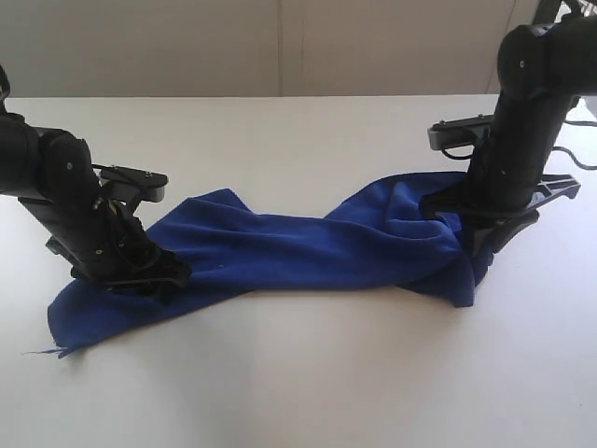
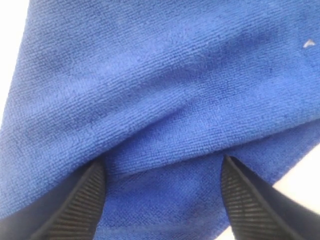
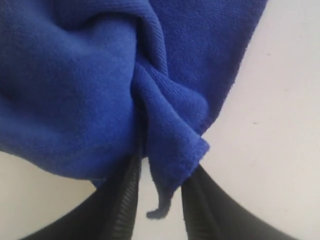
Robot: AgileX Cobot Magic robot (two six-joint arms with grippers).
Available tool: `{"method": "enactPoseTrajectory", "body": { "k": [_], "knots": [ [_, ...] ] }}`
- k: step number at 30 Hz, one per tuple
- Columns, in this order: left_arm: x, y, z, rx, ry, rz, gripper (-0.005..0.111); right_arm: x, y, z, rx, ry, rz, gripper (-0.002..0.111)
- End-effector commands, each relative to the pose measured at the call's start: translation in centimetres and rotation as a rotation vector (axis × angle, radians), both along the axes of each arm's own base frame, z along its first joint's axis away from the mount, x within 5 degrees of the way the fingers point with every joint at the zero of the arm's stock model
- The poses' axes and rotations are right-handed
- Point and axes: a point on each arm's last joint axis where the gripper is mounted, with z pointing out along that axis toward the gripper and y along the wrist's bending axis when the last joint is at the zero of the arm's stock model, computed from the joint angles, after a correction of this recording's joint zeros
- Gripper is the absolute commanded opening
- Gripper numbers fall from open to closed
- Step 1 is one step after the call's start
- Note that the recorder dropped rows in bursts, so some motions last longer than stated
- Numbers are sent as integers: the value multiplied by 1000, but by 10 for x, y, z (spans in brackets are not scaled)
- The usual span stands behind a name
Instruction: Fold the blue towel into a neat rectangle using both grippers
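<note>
The blue towel lies stretched in a long band across the white table, twisted and bunched near the middle. My left gripper is down on its left end, open. In the left wrist view the jaws stand wide apart over flat cloth. My right gripper is at the towel's right end, where the cloth rises in folds. In the right wrist view the narrow jaws are closing on a bunched corner of the towel, with a loose thread hanging between them.
The white table extends on all sides of the towel. A pale wall runs behind its far edge. A frayed corner of the towel points toward the front left.
</note>
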Motion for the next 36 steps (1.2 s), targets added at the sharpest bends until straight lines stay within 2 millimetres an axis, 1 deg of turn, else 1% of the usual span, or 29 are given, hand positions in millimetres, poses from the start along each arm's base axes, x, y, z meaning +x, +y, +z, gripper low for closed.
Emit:
{"method": "enactPoseTrajectory", "body": {
  "k": [1,3,5,6,7,9,12,16,20,21,25,30,32,36],
  "knots": [
    [-8,1,-5,14,62,0,70,1,0,0,24,-24,-5,28],
    [-8,1,-5,14,62,0,70,1,0,0,24,-24,-5,23],
    [-8,1,-5,14,62,0,70,0,0,1,18,-16,11,12],
    [-8,1,-5,14,62,0,70,-1,0,3,18,-17,19,4],
    [-8,1,-5,14,62,0,70,-1,-1,6,18,-26,17,0],
    [-8,1,-5,14,62,0,70,-3,-3,17,19,-56,13,0],
    [-8,1,-3,12,56,0,70,-10,-9,42,21,-122,-2,0],
    [-8,1,1,5,39,0,70,-25,-22,83,26,-229,-40,0],
    [-7,1,18,-22,-35,0,70,-39,-29,115,79,-347,-83,0],
    [-7,2,24,-30,-60,-5,70,-40,-30,119,96,-360,-83,0],
    [-11,3,45,-40,-129,-56,70,-43,-28,124,174,-376,-78,0],
    [-23,11,67,21,-164,-167,70,-43,-28,124,177,-376,-79,0],
    [-28,17,76,70,-174,-216,66,-43,-28,124,175,-376,-79,0],
    [-41,24,88,132,-149,-326,50,-43,-28,124,175,-376,-79,0]
  ]
}}
